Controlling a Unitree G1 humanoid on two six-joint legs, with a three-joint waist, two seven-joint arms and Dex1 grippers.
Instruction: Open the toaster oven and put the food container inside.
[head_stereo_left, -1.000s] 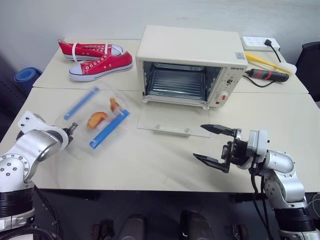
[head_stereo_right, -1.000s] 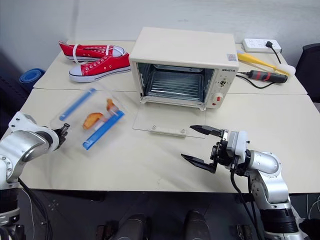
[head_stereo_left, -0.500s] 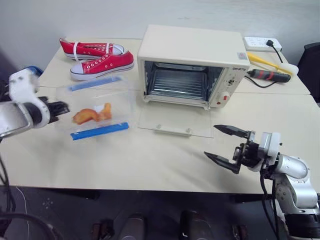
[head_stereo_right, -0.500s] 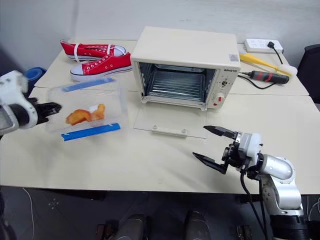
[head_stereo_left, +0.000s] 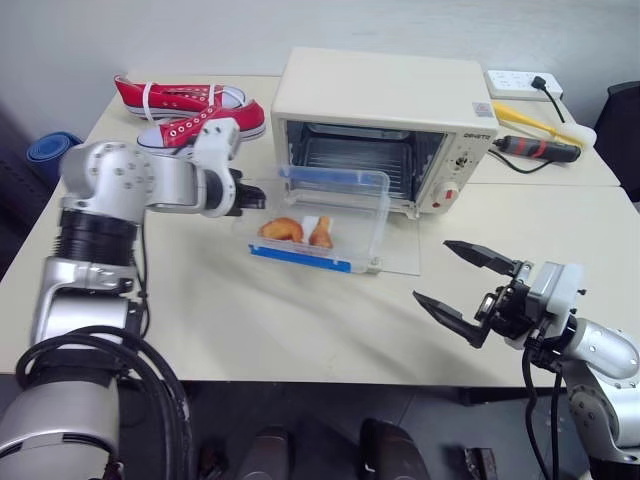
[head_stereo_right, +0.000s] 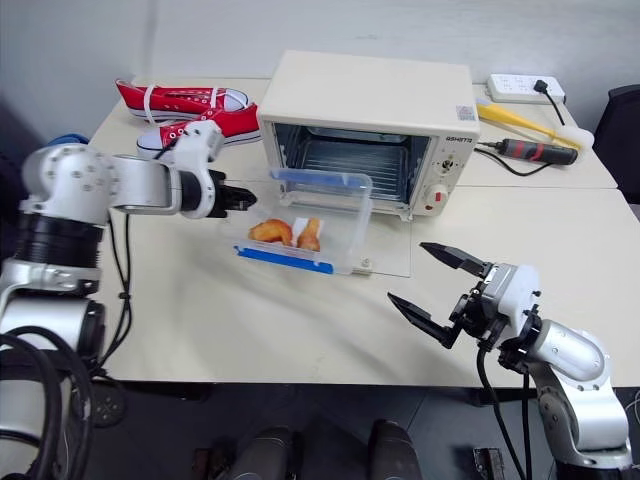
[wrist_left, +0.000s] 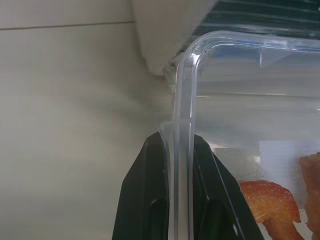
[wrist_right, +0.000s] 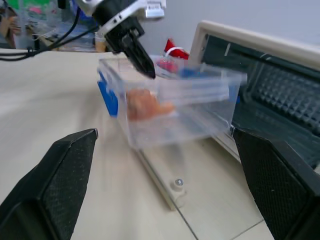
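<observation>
The cream-white toaster oven (head_stereo_left: 385, 100) stands at the back of the table, its glass door (head_stereo_left: 402, 258) folded down flat. The clear food container (head_stereo_left: 320, 220), with blue clips and orange-brown pieces inside, hangs just above that door in front of the oven mouth. My left gripper (head_stereo_left: 255, 197) is shut on the container's left rim. In the left wrist view its black fingers (wrist_left: 145, 190) pinch the clear wall. My right gripper (head_stereo_left: 470, 290) stands open and empty near the table's front right, facing the container (wrist_right: 165, 102).
A pair of red shoes (head_stereo_left: 185, 115) lies at the back left. At the back right are a white power strip (head_stereo_left: 520, 85) and a red-and-black tool (head_stereo_left: 535, 150) with its cable. A blue object (head_stereo_left: 45, 155) sits off the table's left edge.
My left arm has swung the container from the table's left side rightward and forward to the oven mouth, rolling it level. My right gripper drifted slightly to the right, still open.
</observation>
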